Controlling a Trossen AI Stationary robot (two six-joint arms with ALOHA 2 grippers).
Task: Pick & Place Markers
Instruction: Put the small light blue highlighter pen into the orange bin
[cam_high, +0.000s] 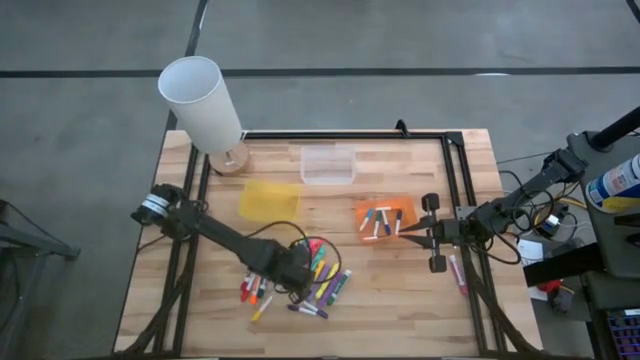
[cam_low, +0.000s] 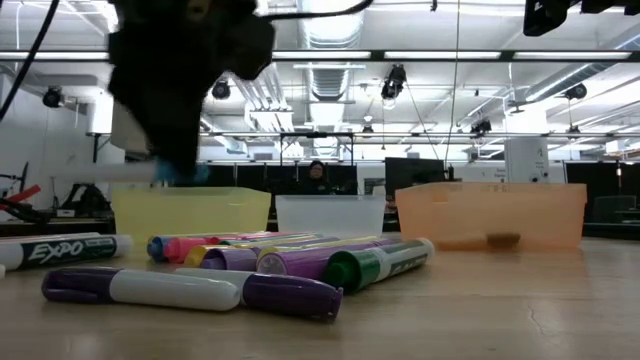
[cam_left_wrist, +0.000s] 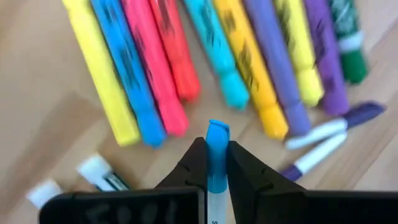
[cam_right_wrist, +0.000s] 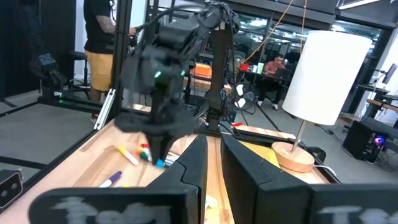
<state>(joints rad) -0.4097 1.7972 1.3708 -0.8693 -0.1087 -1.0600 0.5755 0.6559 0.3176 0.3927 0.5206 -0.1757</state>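
Closest to my low camera lie two white markers with purple caps (cam_low: 190, 289), flat on the wood in front of the rest of the markers (cam_high: 315, 280), which sit loose on the near part of the table because they have not been sorted yet; a few more already rest in the orange tray (cam_high: 385, 216), so I judge that tray to be the drop point, with the yellow tray (cam_high: 268, 200) and clear tray (cam_high: 328, 164) beside it and beyond. My left gripper (cam_left_wrist: 217, 163) hangs just above the pile with its jaws clenched on a blue-capped marker (cam_left_wrist: 217, 152), holding it end-on so the cap pokes out past the fingertips; in the wrist view the pen is clear of the row of markers under it. My right gripper (cam_high: 412, 231) waits at the orange tray's edge, jaws drawn together on nothing I can see. One pink marker (cam_high: 457, 272) lies apart by the right-hand rail.
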